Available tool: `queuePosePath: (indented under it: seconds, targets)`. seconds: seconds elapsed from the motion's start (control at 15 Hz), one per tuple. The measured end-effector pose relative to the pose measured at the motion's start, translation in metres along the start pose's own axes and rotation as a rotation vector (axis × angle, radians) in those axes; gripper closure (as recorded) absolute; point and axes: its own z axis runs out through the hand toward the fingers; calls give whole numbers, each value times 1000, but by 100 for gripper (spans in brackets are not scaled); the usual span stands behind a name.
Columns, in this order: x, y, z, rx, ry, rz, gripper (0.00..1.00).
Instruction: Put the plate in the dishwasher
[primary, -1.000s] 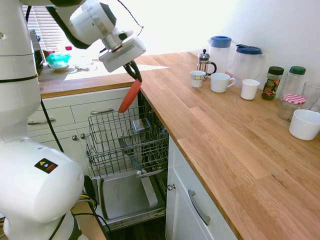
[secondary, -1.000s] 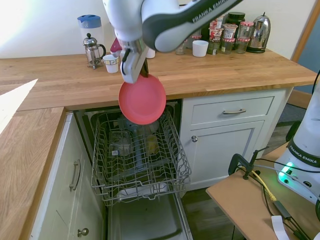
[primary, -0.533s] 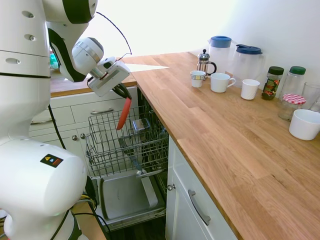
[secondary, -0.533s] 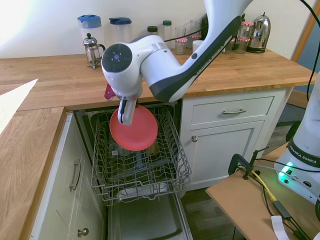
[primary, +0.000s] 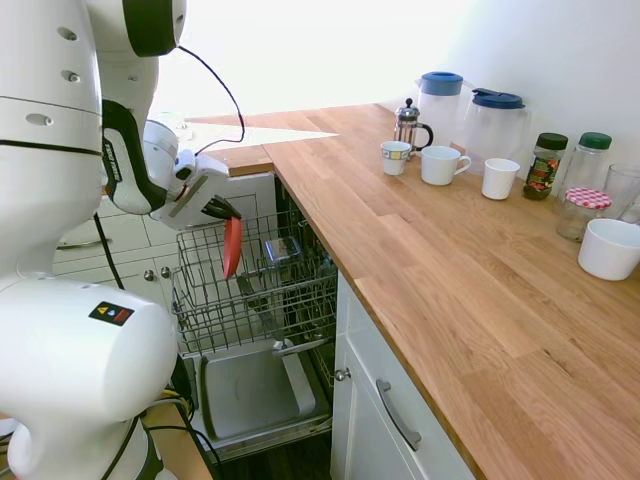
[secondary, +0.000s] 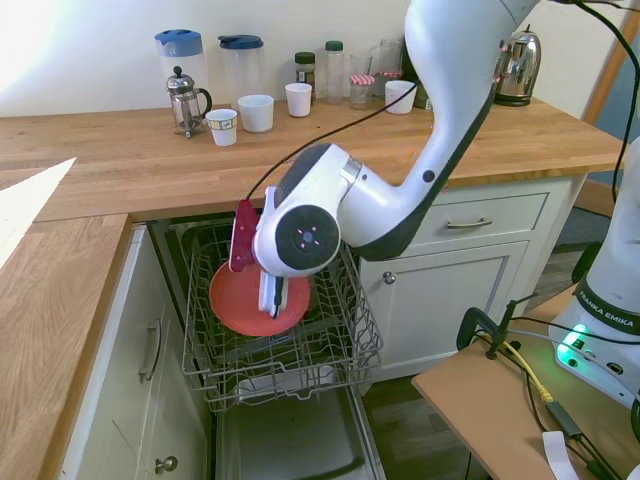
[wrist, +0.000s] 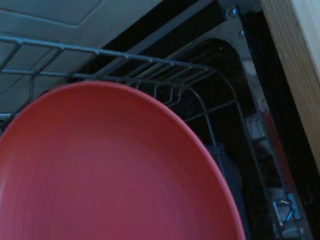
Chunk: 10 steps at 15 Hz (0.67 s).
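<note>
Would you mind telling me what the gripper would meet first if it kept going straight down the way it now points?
Probably the wire rack of the dishwasher: the gripper points down, holding the plate on edge, so the plate's lower rim would touch the rack first. Depth is unclear.

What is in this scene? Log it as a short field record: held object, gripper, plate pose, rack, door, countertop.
held object: plate, coral-pink, round
gripper: gripper, shut on the plate's upper rim
plate pose: on edge, hanging down into the rack; whether it touches the wires cannot be told
rack: dishwasher rack, grey wire, pulled out
door: dishwasher door, folded down below the rack
countertop: French press, white mugs, two blue-lidded jugs, jars
task state: plate not yet released
</note>
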Motion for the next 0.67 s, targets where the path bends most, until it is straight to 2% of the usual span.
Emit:
queuePosePath:
  seconds: [0.27, 0.67]
  targets:
    - [-30, -21, 11, -1, 15, -19, 100]
    - [-36, -36, 13, -41, 25, -17, 100]
